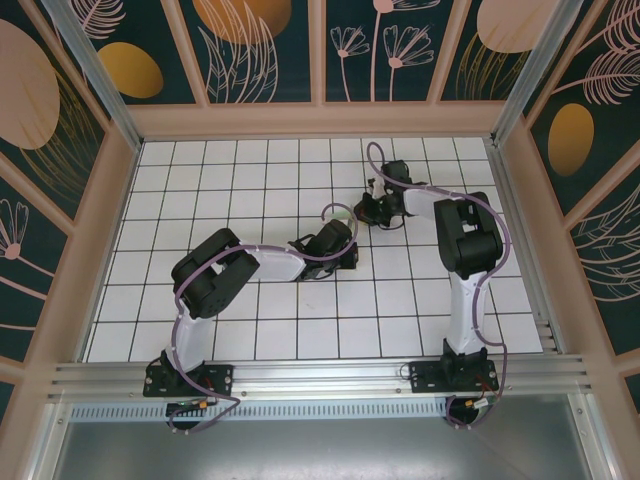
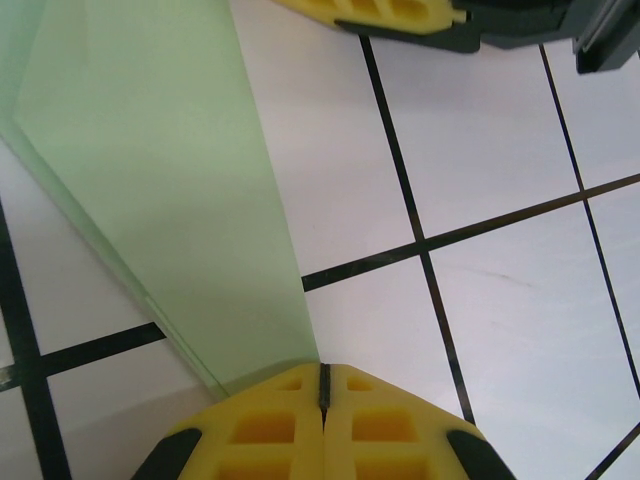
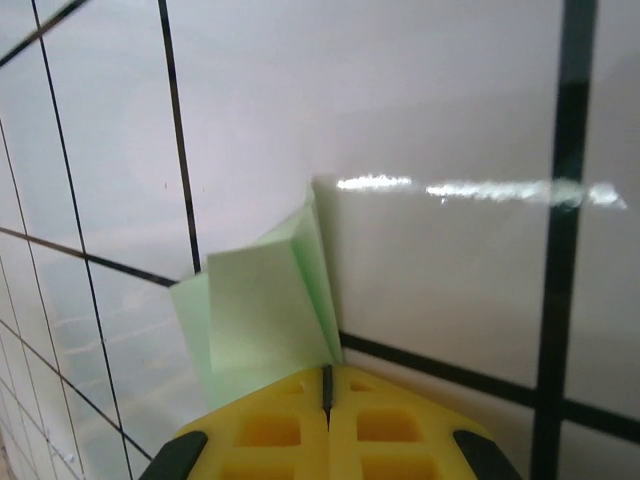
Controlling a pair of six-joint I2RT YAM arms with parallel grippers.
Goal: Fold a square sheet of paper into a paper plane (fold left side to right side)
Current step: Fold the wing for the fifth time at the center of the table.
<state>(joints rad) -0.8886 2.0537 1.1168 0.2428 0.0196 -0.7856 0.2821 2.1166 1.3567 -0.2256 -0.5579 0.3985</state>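
1. The left arm (image 1: 215,275) is seen bent at the elbow and reached rightward over mid-table. The left gripper (image 2: 322,372) is held low, its yellow fingers (image 2: 270,425) pressed together.
2. The right arm (image 1: 462,240) is doubled back leftward. The right gripper (image 3: 327,372) is likewise closed, near the left one.
3. The square sheet of paper (image 2: 170,180), creased narrow, is held between them. Each end is pinched by a gripper tip.
4. The white table (image 1: 250,170) is gridded in black and enclosed by teal floral panels (image 1: 260,50).

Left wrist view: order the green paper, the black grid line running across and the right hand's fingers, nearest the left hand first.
1. Pale green folded paper, right at the left hand, on its left.
2. Black grid line, mid-frame.
3. Right hand's yellow fingers, top edge.
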